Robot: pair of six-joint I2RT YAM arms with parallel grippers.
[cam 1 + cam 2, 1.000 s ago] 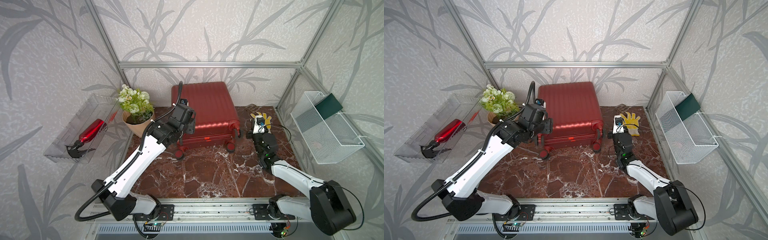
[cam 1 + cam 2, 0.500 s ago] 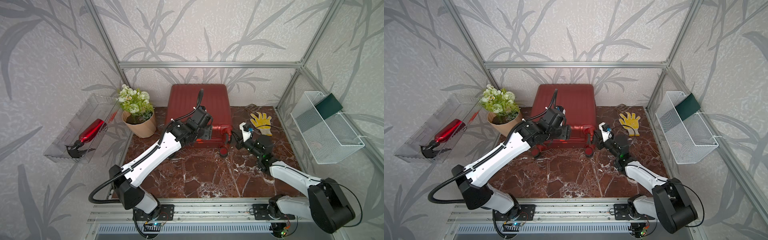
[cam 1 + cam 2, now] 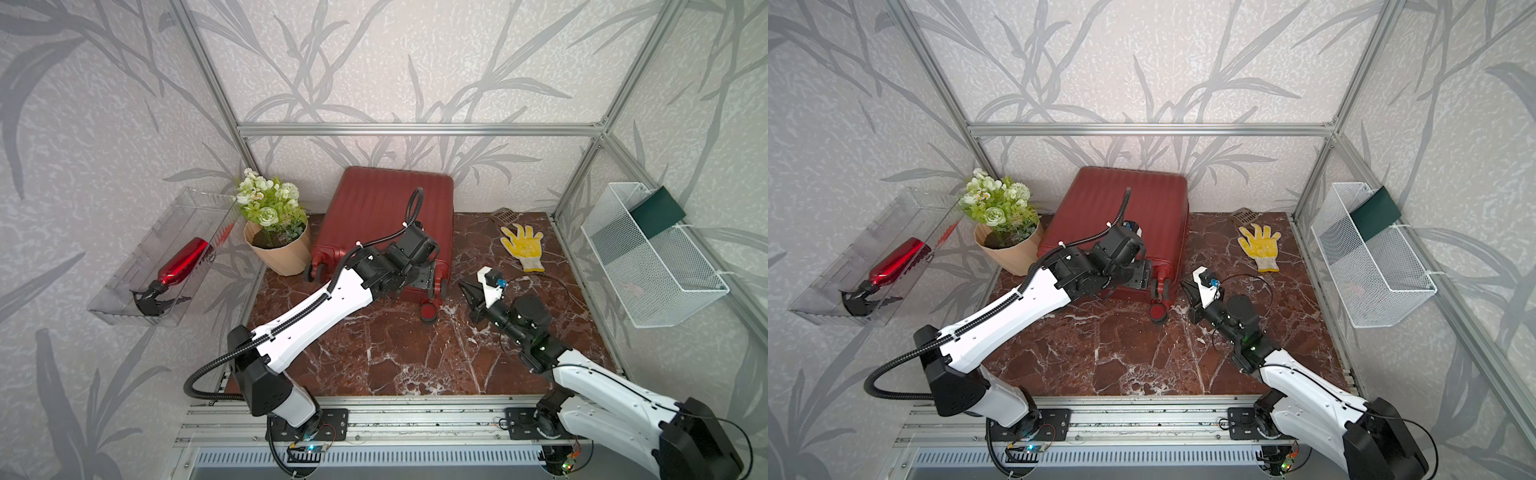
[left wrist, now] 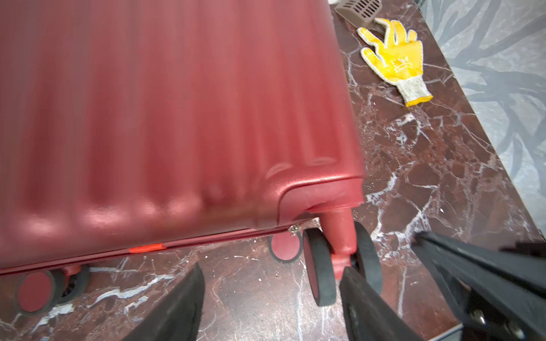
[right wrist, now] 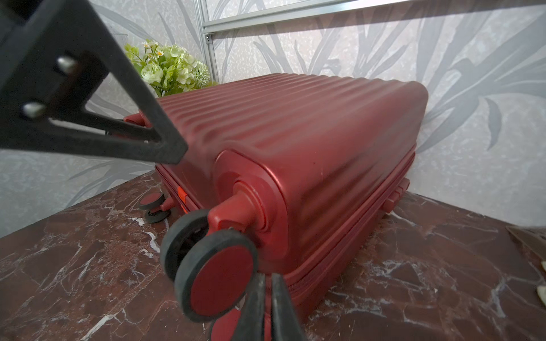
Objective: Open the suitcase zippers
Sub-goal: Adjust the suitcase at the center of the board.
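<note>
The dark-red ribbed suitcase (image 3: pixel 386 208) (image 3: pixel 1125 203) lies flat at the back of the table, wheels toward the front. Its zip track (image 4: pixel 221 237) runs along the front seam, with a small pull (image 4: pixel 294 228) by the corner wheel (image 4: pixel 320 265). My left gripper (image 3: pixel 422 277) (image 4: pixel 273 268) is open at the front right corner, and that wheel stands just inside one finger. My right gripper (image 3: pixel 465 286) (image 5: pixel 266 277) sits low beside the same corner's wheel (image 5: pixel 218 280). Its fingers are parted by a thin slit with nothing between them. The side zip track (image 5: pixel 339 251) lies just beyond.
A potted flower (image 3: pixel 278 245) stands left of the suitcase. A yellow glove (image 3: pixel 521 245) and a brown grille piece (image 3: pixel 503 215) lie at the back right. A wire basket (image 3: pixel 648 257) hangs on the right wall, and a clear tray (image 3: pixel 137 291) with a red bottle (image 3: pixel 183 266) on the left.
My left arm swept right along the suitcase front, and the suitcase shifted and turned. My right gripper came from the glove toward the front right wheel and parted its fingers slightly.
</note>
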